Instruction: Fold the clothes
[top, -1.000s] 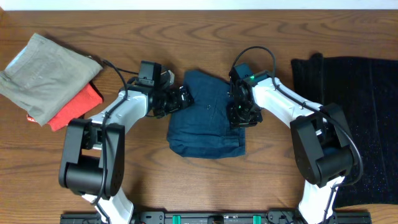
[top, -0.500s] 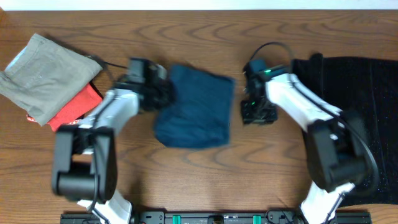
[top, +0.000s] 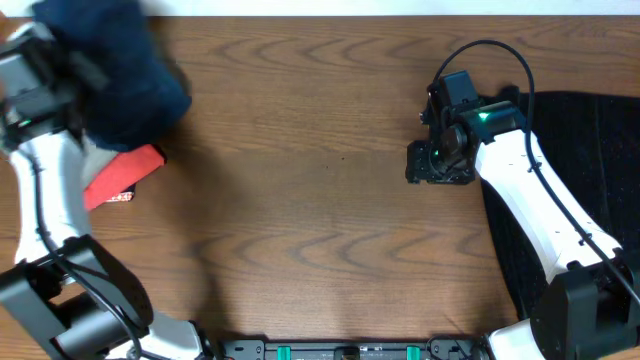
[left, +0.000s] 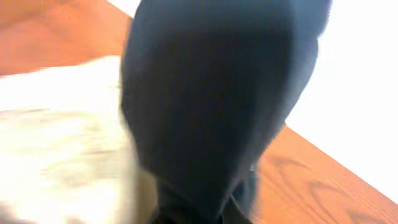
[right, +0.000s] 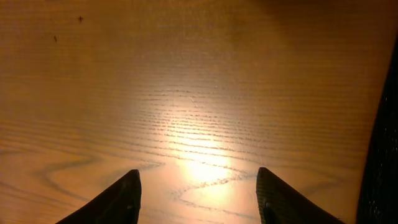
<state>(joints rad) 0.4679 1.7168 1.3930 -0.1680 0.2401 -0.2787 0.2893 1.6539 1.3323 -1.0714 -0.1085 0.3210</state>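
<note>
The clothes (top: 125, 80), a dark navy bundle, hang blurred at the far left back of the table, over the pile of other garments. In the left wrist view the clothes (left: 217, 93) fill the middle of the picture and drape down from my left gripper (left: 199, 214), which is shut on them; its fingers are buried in the cloth. My right gripper (top: 420, 165) hovers over bare wood at the right. Its fingers stand apart, open, with nothing between them, as the right wrist view shows of the right gripper (right: 198, 177).
A red folded garment (top: 120, 175) pokes out below the navy bundle. A pale grey-khaki garment (left: 62, 143) lies blurred beneath it. A black sparkly cloth (top: 580, 150) covers the right side of the wooden table (top: 300, 220), just right of my right arm.
My left gripper shut on the clothes and swept them from the table's middle to the far left back. My right gripper let go, opened wider and drew back to the right.
</note>
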